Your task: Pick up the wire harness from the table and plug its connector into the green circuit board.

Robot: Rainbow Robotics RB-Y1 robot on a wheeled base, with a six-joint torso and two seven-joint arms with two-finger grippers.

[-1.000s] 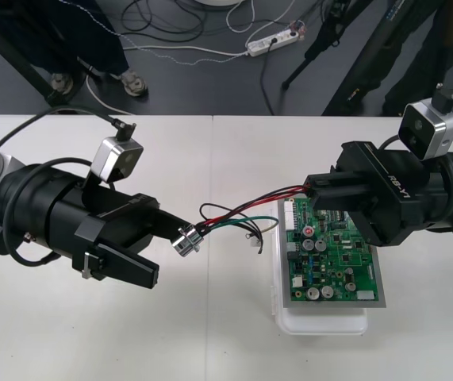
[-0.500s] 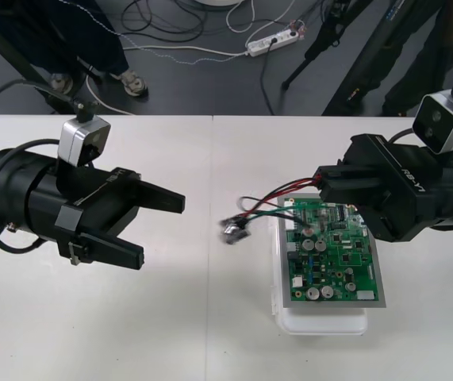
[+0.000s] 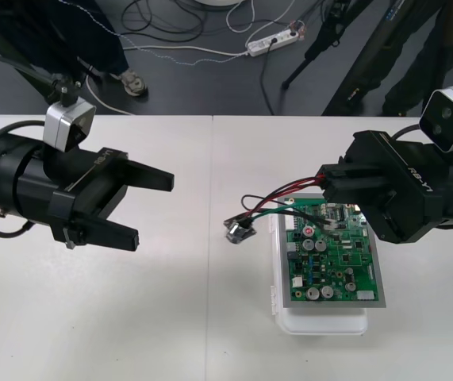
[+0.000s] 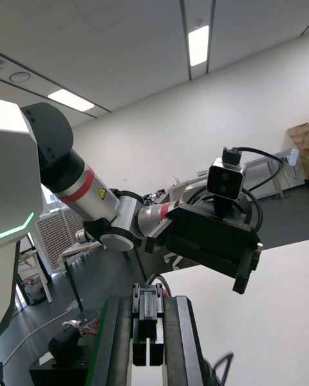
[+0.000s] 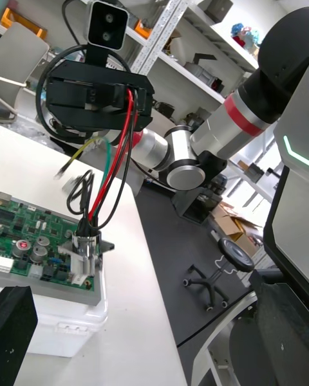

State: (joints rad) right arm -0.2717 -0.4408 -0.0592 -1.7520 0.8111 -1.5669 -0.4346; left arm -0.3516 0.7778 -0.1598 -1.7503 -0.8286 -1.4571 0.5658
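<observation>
Nearest, the board point(image 3: 333, 258) sits on the desk point(image 3: 170, 317), nothing plugged in yet; the harness point(image 3: 286, 190) socket point(image 3: 240, 230) hangs just beside it. Right gripper point(image 3: 327, 186) pinches the plug point(image 4: 147, 321) over the board's far edge; insertion is left. Left gripper point(image 3: 154, 209), spread, waits well apart.

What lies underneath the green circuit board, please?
A white base sits under the green circuit board, jutting out at its near edge and left side on the light table. Whatever lies between board and base is covered.
</observation>
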